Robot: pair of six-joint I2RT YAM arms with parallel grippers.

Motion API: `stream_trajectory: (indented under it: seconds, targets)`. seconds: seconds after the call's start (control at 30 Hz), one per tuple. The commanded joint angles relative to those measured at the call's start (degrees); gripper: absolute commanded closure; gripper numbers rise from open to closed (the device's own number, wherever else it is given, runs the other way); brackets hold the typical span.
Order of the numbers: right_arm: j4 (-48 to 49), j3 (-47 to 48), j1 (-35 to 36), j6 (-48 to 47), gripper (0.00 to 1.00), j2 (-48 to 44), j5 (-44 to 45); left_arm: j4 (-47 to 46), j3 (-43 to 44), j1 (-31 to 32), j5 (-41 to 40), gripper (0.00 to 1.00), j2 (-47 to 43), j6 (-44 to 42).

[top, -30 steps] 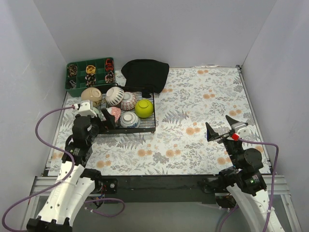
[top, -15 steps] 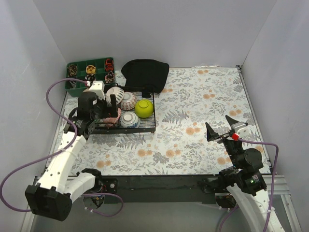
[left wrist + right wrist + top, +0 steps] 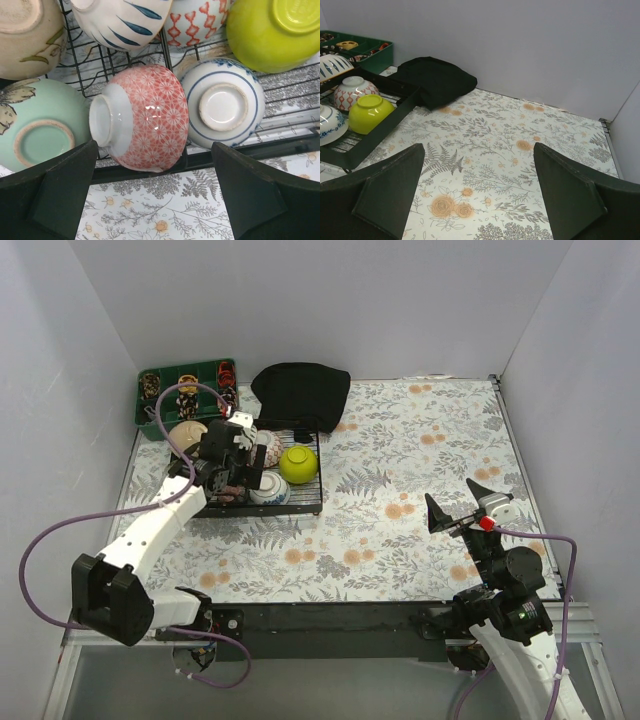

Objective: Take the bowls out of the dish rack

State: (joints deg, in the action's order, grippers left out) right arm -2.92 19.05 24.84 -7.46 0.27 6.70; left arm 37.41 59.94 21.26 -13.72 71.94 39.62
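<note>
The black wire dish rack point(image 3: 308, 502) stands at the left of the table and holds several bowls. My left gripper point(image 3: 240, 478) is open above its front row. In the left wrist view the gripper point(image 3: 154, 146) straddles a pink floral bowl point(image 3: 145, 117) lying on its side, without touching it. Beside that bowl are a pale mint bowl point(image 3: 40, 125) and a blue-patterned bowl point(image 3: 222, 107). Behind are a cream bowl point(image 3: 27, 35), a white blue-stroked bowl point(image 3: 122, 20), a red-patterned bowl point(image 3: 197, 22) and a lime-green bowl point(image 3: 267, 32). My right gripper point(image 3: 458, 502) is open and empty at the right.
A green compartment tray point(image 3: 165, 390) with small items sits behind the rack at the back left. A black cloth point(image 3: 300, 390) lies behind the rack's right end. Grey walls close in the table on three sides. The floral table mat point(image 3: 420, 460) spreads to the right of the rack.
My left arm has shifted slightly to the right and down over the rack. Its open gripper now hangs over the pink floral bowl. The right arm has not moved.
</note>
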Motion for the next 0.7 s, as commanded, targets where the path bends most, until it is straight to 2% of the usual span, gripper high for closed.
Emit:
stream_trajectory:
  seconds: [0.0, 0.57, 0.67]
  targets:
    - [2.39, 0.38, 0.30, -0.09, 0.01, -11.52, 0.86, 1.35, 3.42, 0.54, -4.82, 0.02, 1.97, -0.95]
    - [2.39, 0.29, 0.47, -0.09, 0.01, -11.52, 1.12, -1.02, 4.39, 0.72, -6.32, 0.02, 8.82, -2.44]
    - [2.39, 0.29, 0.47, -0.09, 0.01, -11.52, 1.21, -0.85, 4.39, 0.89, -5.71, 0.05, 9.27, -2.61]
